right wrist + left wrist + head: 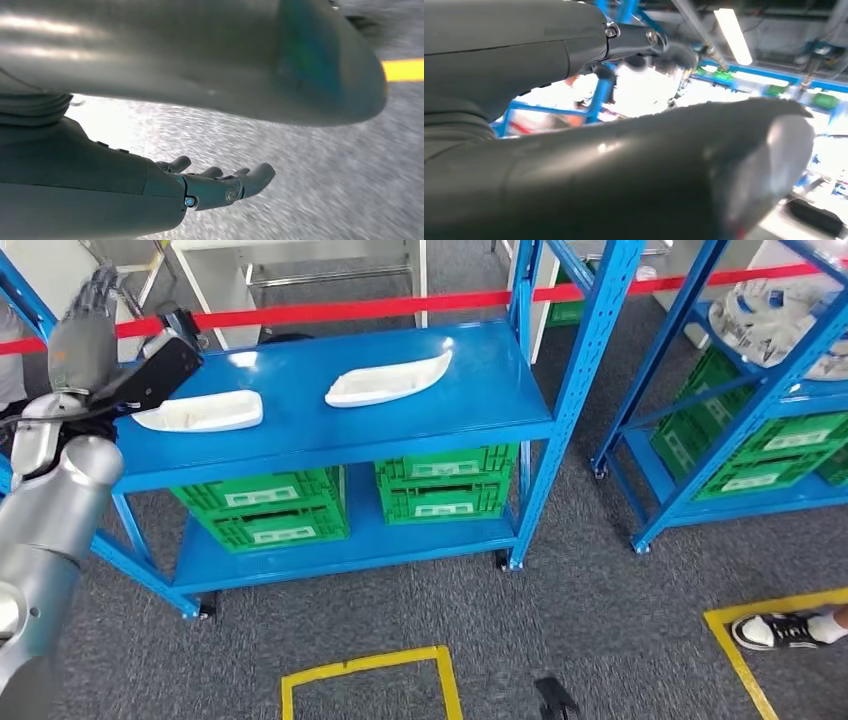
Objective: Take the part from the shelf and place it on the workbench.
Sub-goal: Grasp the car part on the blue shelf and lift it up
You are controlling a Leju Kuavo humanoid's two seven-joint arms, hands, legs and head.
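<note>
Head view: the robot's left hand (85, 325) is raised at the far left end of the blue shelf (480, 390), fingers extended upward and apart, holding nothing. Its silver left arm (45, 510) rises from the lower left corner. Two white parts lie on the shelf's top deck: the nearer white part (200, 412) sits just beside the raised hand's wrist, and a second white part (388, 380) rests toward the middle of the deck, well apart from the hand. Neither is touched or lifted. Green crates (265, 505) fill the lower level, a red barrier tape (380, 307) runs behind, and a person's shoe (780, 630) stands by yellow floor tape (365, 665) at the right.

From the left wrist camera the thumb (649, 170) looms large and blurred against ceiling lights, with nothing between it and the darker fingers (639, 40). The right wrist camera shows the right hand (200, 185) hanging over grey carpet, fingers (250, 177) loosely extended and apart, holding nothing.

By these pictures the task looks barely begun: no part is gripped, and white tables are in sight only beyond the tape. Still to come, it seems, are lowering the left hand to the nearer part, gripping it, carrying it off the shelf and setting it down on the bench.
</note>
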